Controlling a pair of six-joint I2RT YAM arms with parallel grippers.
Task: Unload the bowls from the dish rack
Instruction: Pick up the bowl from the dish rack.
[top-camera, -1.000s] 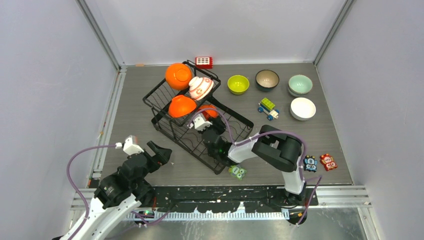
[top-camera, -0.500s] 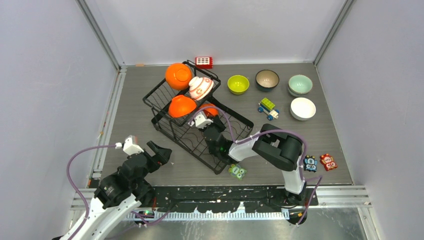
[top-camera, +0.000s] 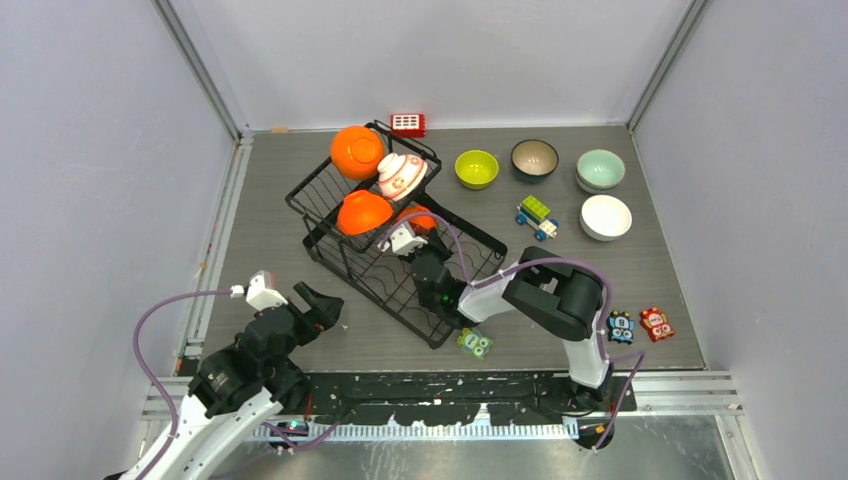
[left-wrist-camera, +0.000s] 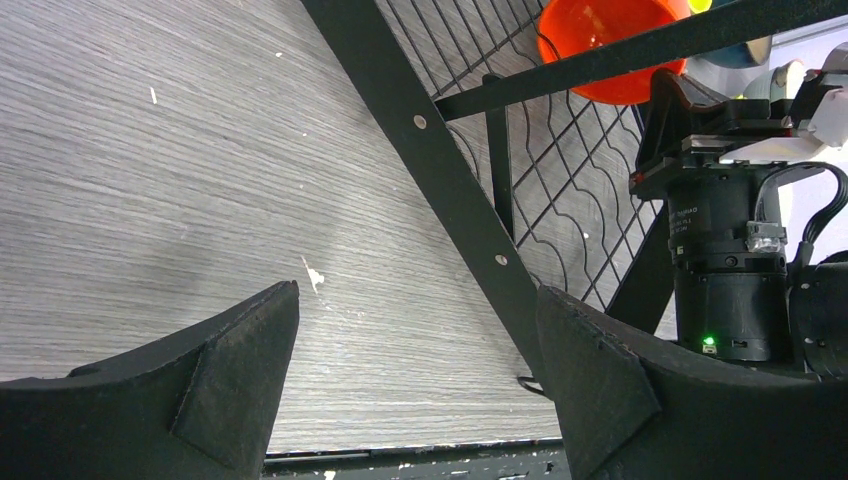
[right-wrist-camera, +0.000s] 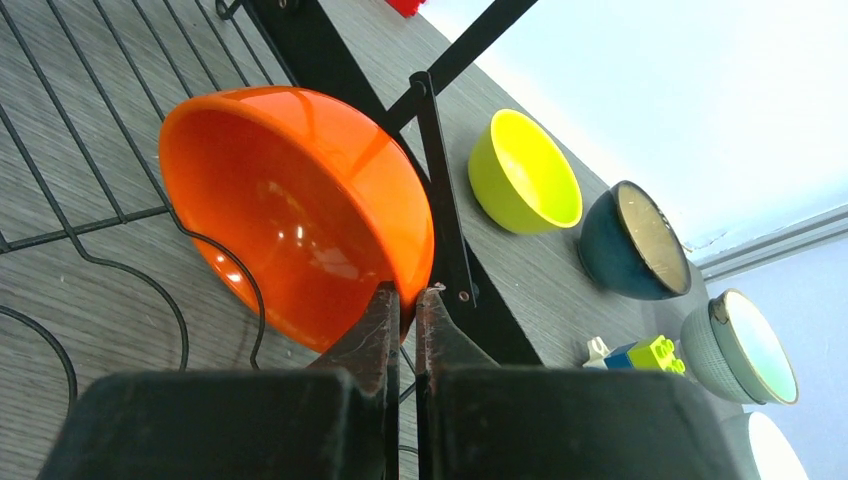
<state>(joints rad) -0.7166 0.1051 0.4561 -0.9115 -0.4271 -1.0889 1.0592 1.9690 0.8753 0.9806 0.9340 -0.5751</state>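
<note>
The dish rack lies just beyond the left jaws, spread wide above the counter. Farther in, the right jaws pinch the rim of an orange bowl tilted inside it; a floral bowl rests behind.

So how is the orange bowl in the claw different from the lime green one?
The orange bowl stands tilted on its side in the dish rack; the lime green bowl sits upright on the table. The right gripper pinches the orange bowl's rim; nothing touches the green one. Both are small, round and glossy.
</note>
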